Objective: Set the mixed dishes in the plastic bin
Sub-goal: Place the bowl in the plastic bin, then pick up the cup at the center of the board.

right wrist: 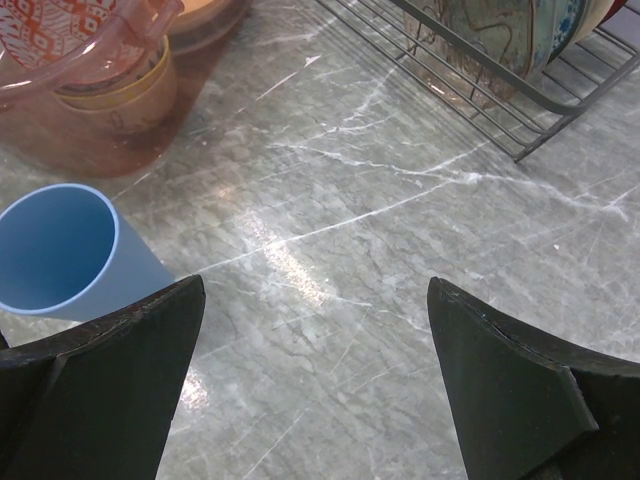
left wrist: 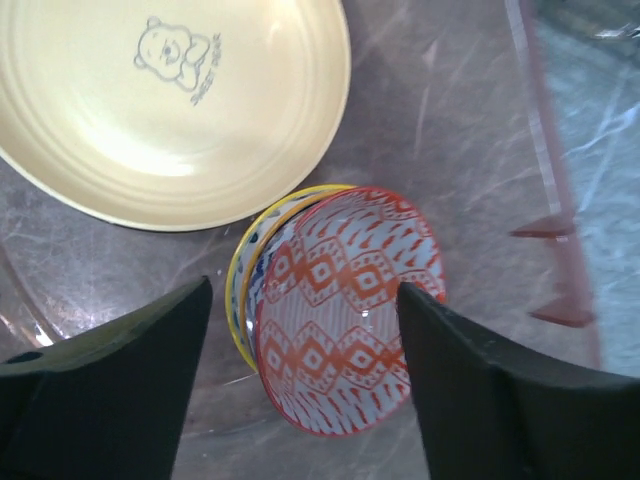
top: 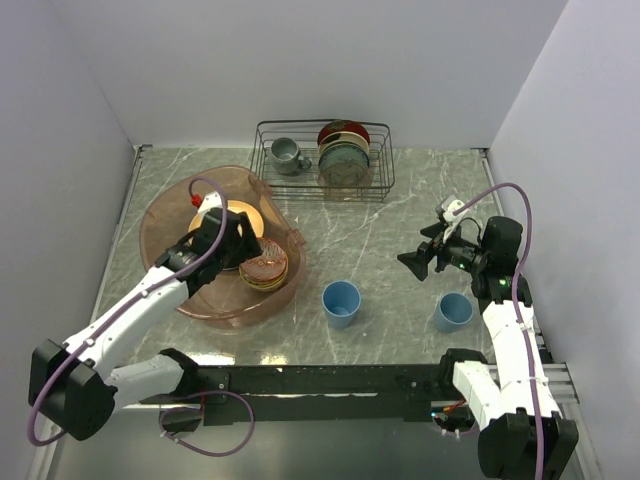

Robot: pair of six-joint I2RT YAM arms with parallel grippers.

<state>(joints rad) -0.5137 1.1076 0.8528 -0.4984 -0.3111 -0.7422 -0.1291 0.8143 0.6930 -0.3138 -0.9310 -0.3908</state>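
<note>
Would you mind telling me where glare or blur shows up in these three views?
Left wrist: soft sheen across the cream plate. Right wrist: a bright glare streak on the table near the blue cup. Top external: glare patches on the table's front edge, fairly sharp.

left arm: we stretch it forward and inward, wrist tipped down | left hand: our fingers stand apart | right arm: we hold it folded upright, wrist turned leftward | right hand: our fingers spread wide
</note>
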